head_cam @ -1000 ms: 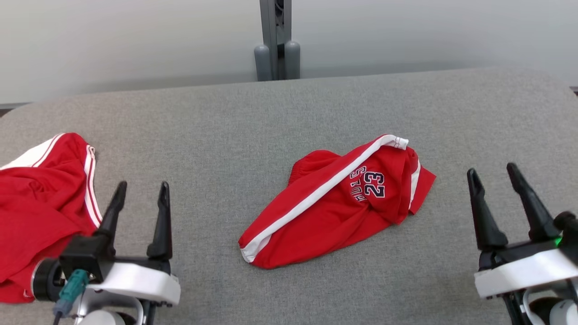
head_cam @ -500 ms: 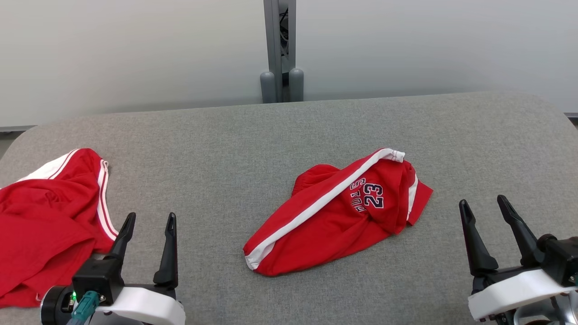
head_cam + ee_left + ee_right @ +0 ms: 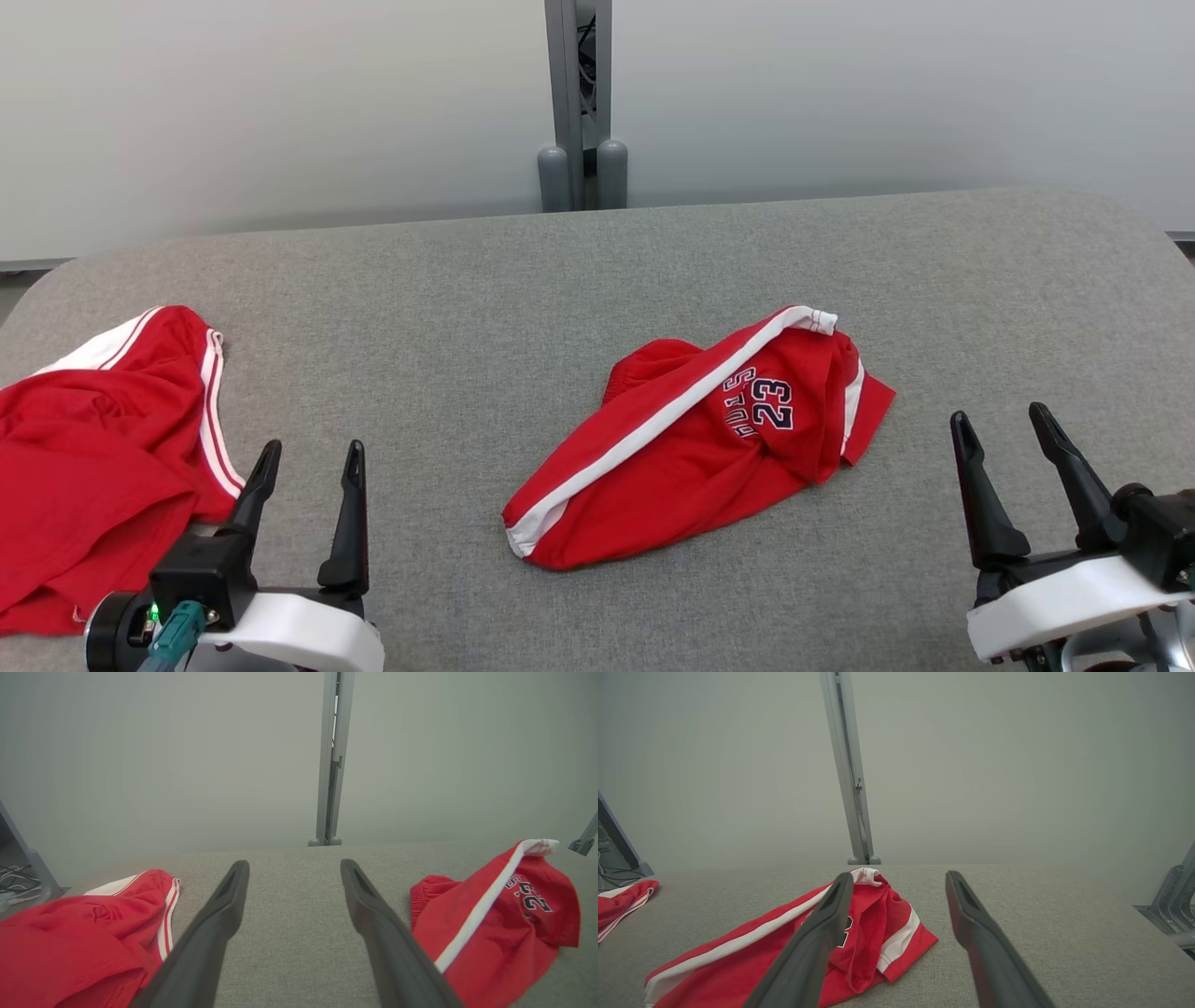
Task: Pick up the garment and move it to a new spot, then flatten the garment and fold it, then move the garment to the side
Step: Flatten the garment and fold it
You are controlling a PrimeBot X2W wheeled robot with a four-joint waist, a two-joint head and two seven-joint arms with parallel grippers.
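A crumpled red garment point(image 3: 691, 448) with a white side stripe and the number 23 lies in the middle of the grey padded table point(image 3: 467, 308). In the left wrist view the garment point(image 3: 490, 938) is at the right, and in the right wrist view the garment point(image 3: 738, 956) is at the lower left. My left gripper point(image 3: 313, 450) hovers open near the table's front left, well apart from it. My right gripper point(image 3: 999, 415) hovers open at the front right, a little beyond the garment's right end. The left gripper point(image 3: 294, 863) and the right gripper point(image 3: 900, 875) have nothing between their fingers.
A second red garment point(image 3: 93, 448) with white stripes lies bunched at the table's left edge, just left of my left gripper. A grey post point(image 3: 579, 103) stands behind the table's far edge against a pale wall. Bare table surrounds the middle garment.
The whole head view shifted downward between one second ago and half a second ago, so the camera moved. Since then nothing has changed; both garments lie as before.
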